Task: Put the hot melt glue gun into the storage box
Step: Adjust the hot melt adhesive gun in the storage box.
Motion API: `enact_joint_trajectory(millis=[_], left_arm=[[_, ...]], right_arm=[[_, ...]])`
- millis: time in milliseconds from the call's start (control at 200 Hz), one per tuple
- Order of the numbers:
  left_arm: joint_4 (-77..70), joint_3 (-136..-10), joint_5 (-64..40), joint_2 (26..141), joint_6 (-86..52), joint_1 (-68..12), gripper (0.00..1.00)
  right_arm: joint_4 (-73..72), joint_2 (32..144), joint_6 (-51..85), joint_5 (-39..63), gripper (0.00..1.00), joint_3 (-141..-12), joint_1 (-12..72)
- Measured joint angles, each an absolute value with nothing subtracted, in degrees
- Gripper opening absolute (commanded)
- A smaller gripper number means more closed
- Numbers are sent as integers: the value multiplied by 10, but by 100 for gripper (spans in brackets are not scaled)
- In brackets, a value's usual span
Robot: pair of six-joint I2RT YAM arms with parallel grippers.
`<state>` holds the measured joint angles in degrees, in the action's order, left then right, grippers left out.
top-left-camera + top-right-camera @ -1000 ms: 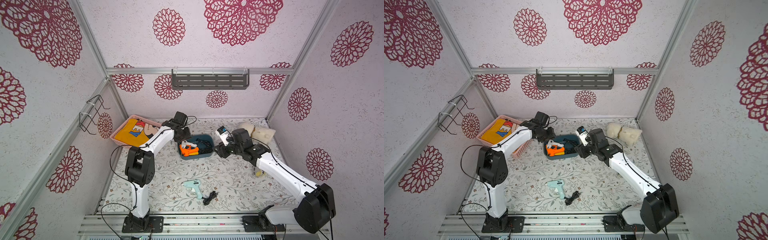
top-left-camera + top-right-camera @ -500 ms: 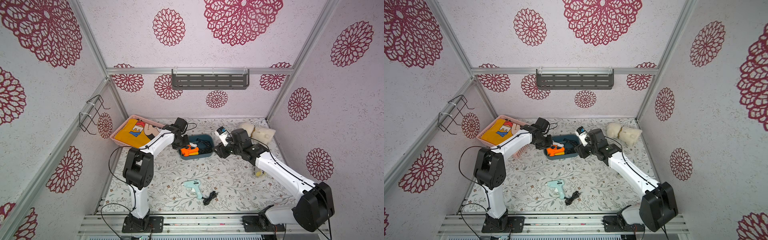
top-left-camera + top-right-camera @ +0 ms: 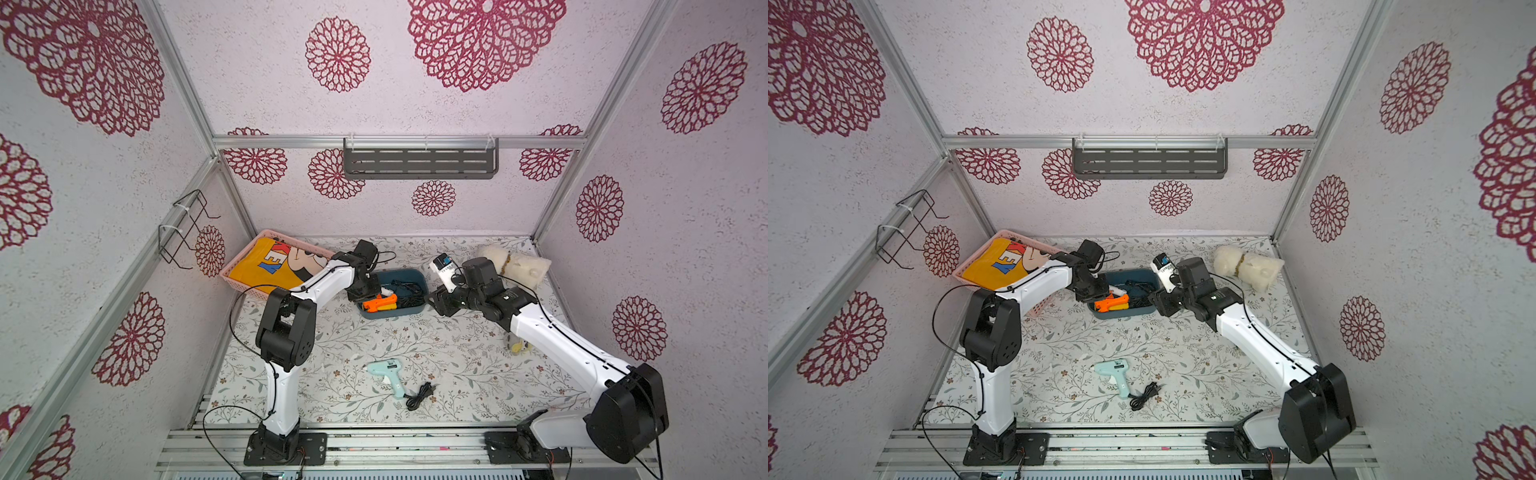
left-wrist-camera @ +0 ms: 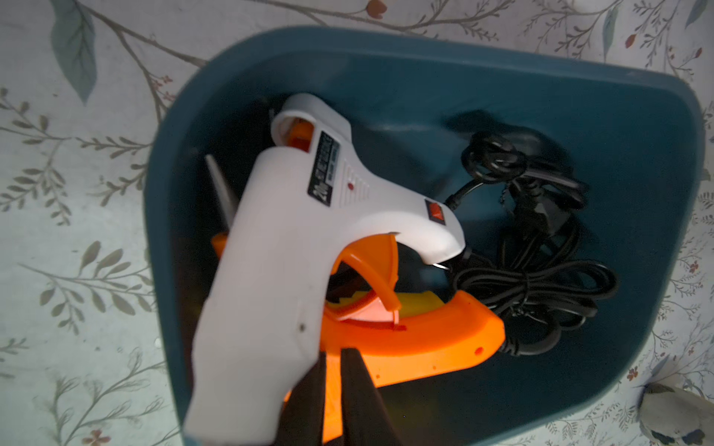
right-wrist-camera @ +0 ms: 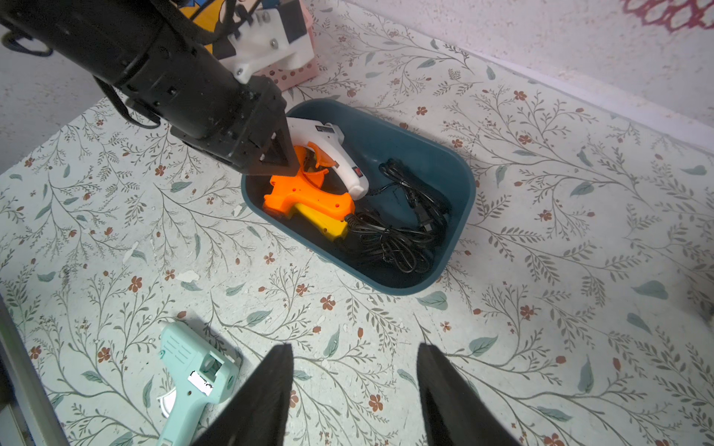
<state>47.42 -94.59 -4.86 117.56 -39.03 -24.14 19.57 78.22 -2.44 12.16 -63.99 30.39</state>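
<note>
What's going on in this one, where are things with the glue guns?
The left gripper is down in the storage box, jaws almost together, tips at the white glue gun, which lies on an orange glue gun beside black cords; no grip is visible. The right gripper hangs open and empty over the table near the box. A mint glue gun lies on the table, outside the box.
</note>
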Motion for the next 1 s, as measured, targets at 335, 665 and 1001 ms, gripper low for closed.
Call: enact_joint_trajectory(millis=[335, 665, 1001], left_arm=[[493, -987, -33, 1078, -403, -240, 59], [510, -1027, -26, 1152, -390, -227, 43], [538, -1027, -33, 1198, -383, -223, 28]], right_arm=[[195, 783, -24, 122, 58, -640, 303], [191, 797, -25, 124, 58, -640, 303], [192, 797, -25, 124, 58, -640, 303]])
